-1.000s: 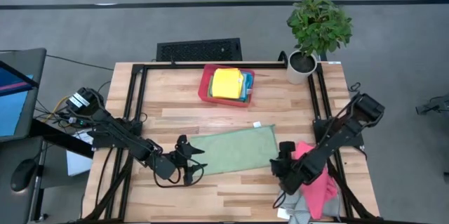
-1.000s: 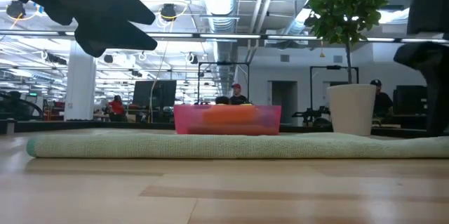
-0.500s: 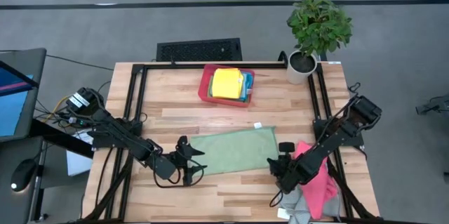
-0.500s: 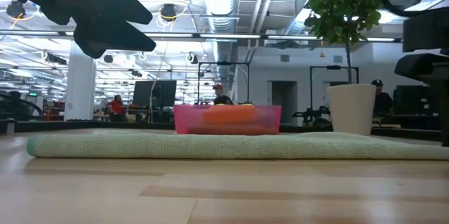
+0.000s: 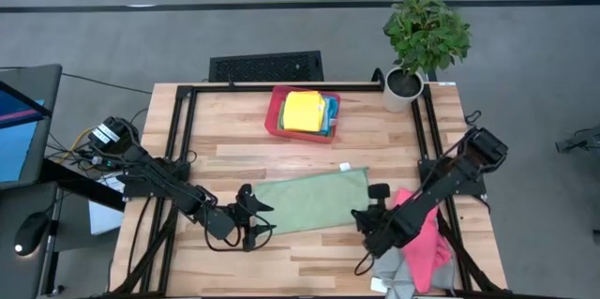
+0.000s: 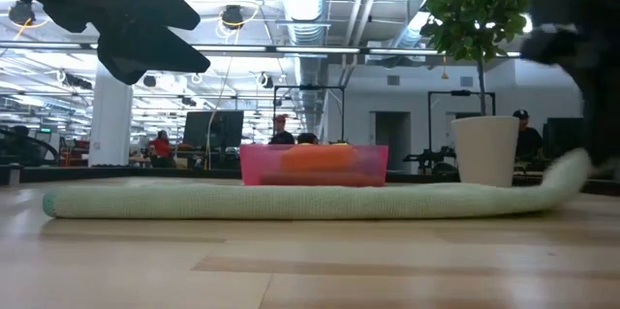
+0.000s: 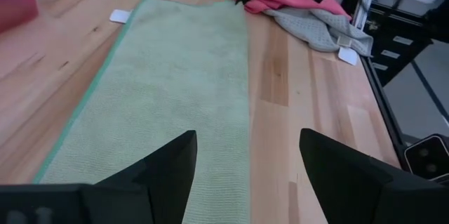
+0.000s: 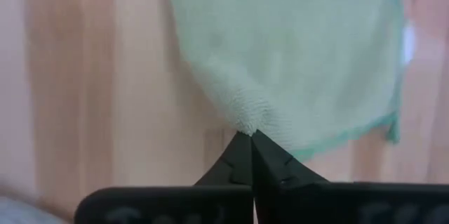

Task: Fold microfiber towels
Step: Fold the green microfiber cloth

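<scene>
The green towel (image 5: 312, 201) is spread in a long strip across the middle of the table (image 5: 234, 158), between the two arms, with a small white tag (image 5: 344, 167) just beside its far edge. Its right-hand near corner is pinched between the closed fingers of the right gripper (image 8: 247, 138), and in the low view that end is seen lifted off the wood while the rest lies flat. The left gripper (image 5: 249, 216) is held at the towel's opposite end with its fingers spread, gripping nothing, just over the short edge. A heap of pink towel (image 5: 427, 233) and grey towel (image 5: 405, 271) lies at the right near corner of the table, beside the right arm, and folded yellow and blue towels (image 5: 305, 112) sit in the red tray (image 5: 274, 116) at the far side, near a potted plant (image 5: 424, 41). The step in hand is judged to be the taking-up of the green towel's right end for a fold. The next move would seem to call for the right gripper alone to carry the right end leftward over the towel, with the left gripper kept open and still, without the cloth being dragged or bunched.
</scene>
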You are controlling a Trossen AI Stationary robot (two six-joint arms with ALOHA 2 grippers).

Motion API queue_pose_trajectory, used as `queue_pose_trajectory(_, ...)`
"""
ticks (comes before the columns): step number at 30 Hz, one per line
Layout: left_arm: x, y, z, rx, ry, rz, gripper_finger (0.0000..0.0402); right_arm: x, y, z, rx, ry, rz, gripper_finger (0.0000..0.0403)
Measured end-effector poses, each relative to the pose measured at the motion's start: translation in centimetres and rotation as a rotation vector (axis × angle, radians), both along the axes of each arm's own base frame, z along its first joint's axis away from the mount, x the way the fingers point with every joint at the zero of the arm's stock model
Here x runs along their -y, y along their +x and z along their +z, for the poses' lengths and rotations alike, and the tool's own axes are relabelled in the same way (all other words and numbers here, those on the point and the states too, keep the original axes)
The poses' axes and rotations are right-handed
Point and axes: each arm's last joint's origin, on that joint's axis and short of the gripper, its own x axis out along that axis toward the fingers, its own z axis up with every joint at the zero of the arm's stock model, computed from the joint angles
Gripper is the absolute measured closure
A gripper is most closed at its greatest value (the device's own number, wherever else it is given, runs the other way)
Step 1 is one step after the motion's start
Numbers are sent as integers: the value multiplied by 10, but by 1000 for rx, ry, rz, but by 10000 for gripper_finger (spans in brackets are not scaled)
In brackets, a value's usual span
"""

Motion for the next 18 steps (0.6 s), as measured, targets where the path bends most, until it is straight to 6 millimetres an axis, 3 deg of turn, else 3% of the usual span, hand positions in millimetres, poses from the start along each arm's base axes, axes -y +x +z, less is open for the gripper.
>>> queue_pose_trajectory(10,0,0,0,1,9,-1,155,4,44,31,185,0,118,383)
queue_pose_trajectory(18,0,0,0,0,11,-3,155,10,75,40,363,58,189,379)
